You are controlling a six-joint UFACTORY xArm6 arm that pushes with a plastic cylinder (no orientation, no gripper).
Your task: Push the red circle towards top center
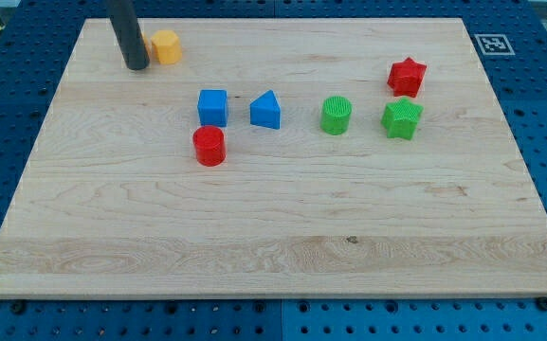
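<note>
Item: red circle (209,146), left of frame centre, just below the blue cube (212,107). My tip (136,65), a bare rod holding nothing, upper left beside the orange block (165,45). Risk: an upward push would likely jam the circle into the cube.

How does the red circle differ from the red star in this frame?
The red circle is a round cylinder; the red star has points. The red circle sits left of centre, just below the blue cube; the red star sits at upper right, above the green star. Both are red and far from my tip.
</note>
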